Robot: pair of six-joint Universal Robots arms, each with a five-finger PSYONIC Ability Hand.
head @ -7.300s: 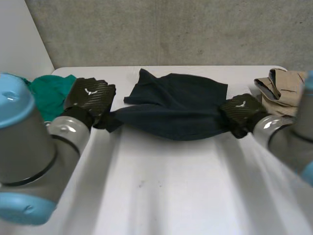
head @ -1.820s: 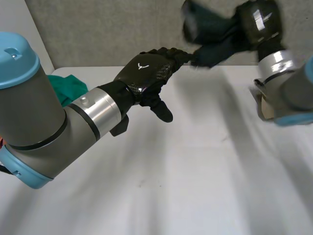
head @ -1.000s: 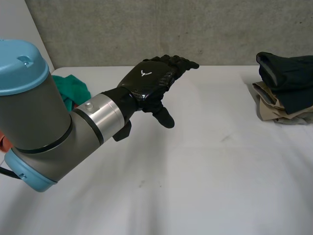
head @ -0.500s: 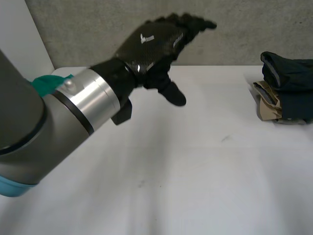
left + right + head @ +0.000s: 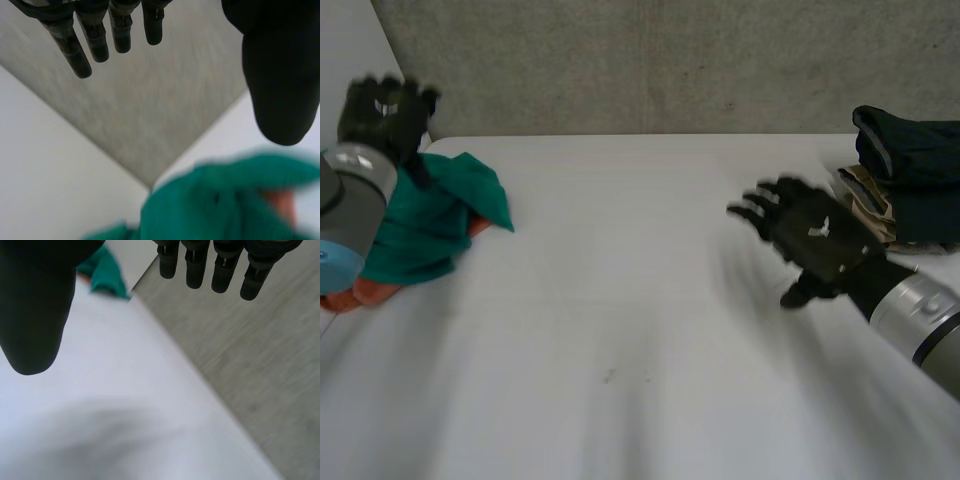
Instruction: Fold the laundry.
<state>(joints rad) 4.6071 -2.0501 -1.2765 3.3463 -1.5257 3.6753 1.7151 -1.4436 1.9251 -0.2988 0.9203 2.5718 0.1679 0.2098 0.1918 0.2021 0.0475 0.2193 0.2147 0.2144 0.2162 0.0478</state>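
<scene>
Left hand (image 5: pixel 385 108) is raised over the far-left corner of the white table (image 5: pixel 620 330), with its fingers (image 5: pixel 97 42) straight and set apart from the thumb, holding nothing. Beneath it a crumpled green cloth (image 5: pixel 430 215) lies on top of an orange cloth (image 5: pixel 350 295) (of which just an edge is visible). Right hand (image 5: pixel 815 240) hovers above the table's right side, fingers splayed and empty. Just beyond it, at the right edge, a folded dark navy garment (image 5: pixel 910 165) rests on a folded beige garment (image 5: pixel 865 200)
</scene>
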